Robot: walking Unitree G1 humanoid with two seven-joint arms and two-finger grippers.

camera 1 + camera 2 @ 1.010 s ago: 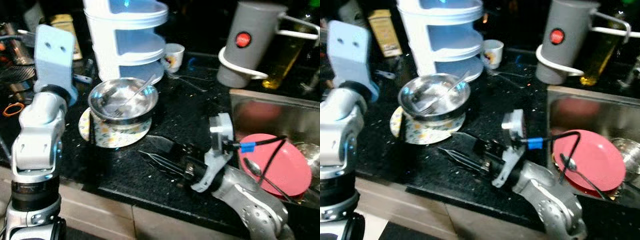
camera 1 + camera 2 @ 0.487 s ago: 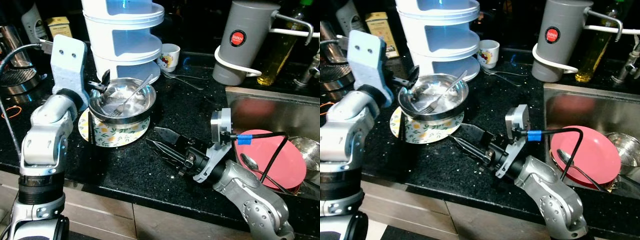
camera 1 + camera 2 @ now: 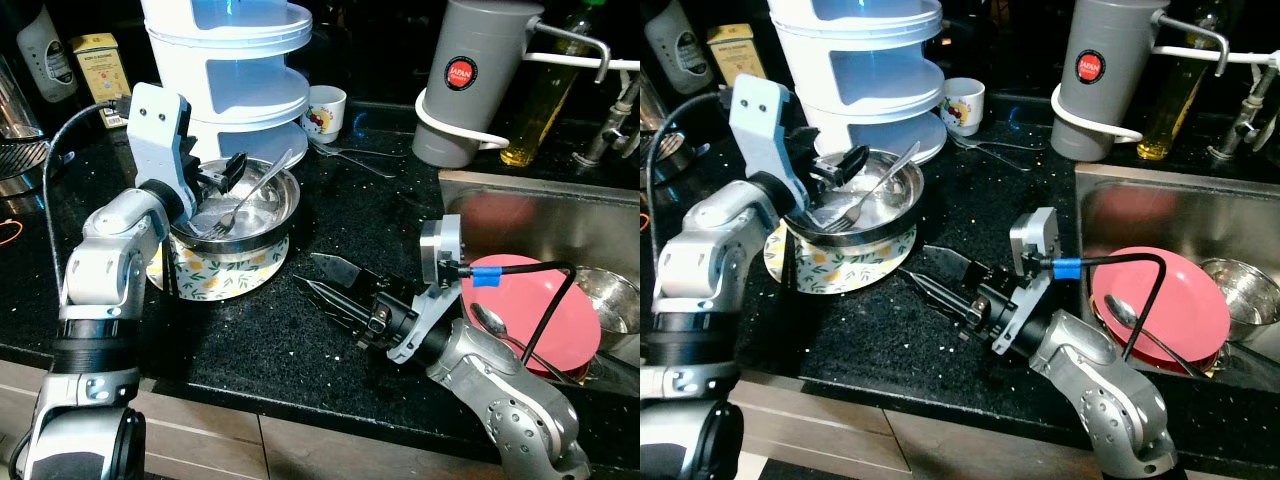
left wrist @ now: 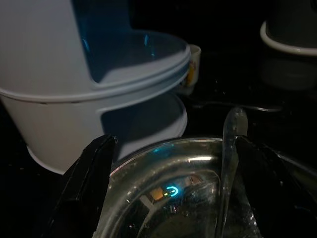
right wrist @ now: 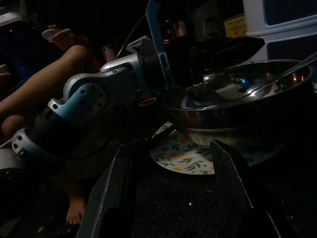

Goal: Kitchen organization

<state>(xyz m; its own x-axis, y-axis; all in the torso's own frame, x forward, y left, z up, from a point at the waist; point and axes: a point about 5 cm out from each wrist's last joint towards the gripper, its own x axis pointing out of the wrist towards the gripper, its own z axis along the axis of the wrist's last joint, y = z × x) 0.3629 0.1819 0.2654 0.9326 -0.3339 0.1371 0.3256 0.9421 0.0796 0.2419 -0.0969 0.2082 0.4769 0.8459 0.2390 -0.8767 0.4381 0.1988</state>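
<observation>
A steel bowl point(image 3: 245, 210) with a fork point(image 3: 252, 192) in it stands on a floral plate point(image 3: 215, 278) on the black counter. My left gripper point(image 3: 215, 195) is open at the bowl's left rim, one finger point(image 3: 235, 168) reaching over the bowl. In the left wrist view the bowl point(image 4: 183, 198) lies between the spread fingers point(image 4: 86, 183). My right gripper point(image 3: 320, 281) is open, low over the counter to the right of the plate, pointing at it. In the right wrist view its fingers point(image 5: 111, 193) frame the plate point(image 5: 190, 153) and the bowl point(image 5: 237, 99).
A white tiered container point(image 3: 225, 70) stands right behind the bowl, with a small cup point(image 3: 325, 107) and loose forks point(image 3: 355, 155) beside it. A grey jug point(image 3: 470, 85) stands at the back. The sink at right holds a pink plate point(image 3: 535, 325) and a steel bowl point(image 3: 605, 300).
My left gripper has swung right from beside the plate to the bowl's rim. The camera has shifted. My right gripper has stayed low over the counter, open.
</observation>
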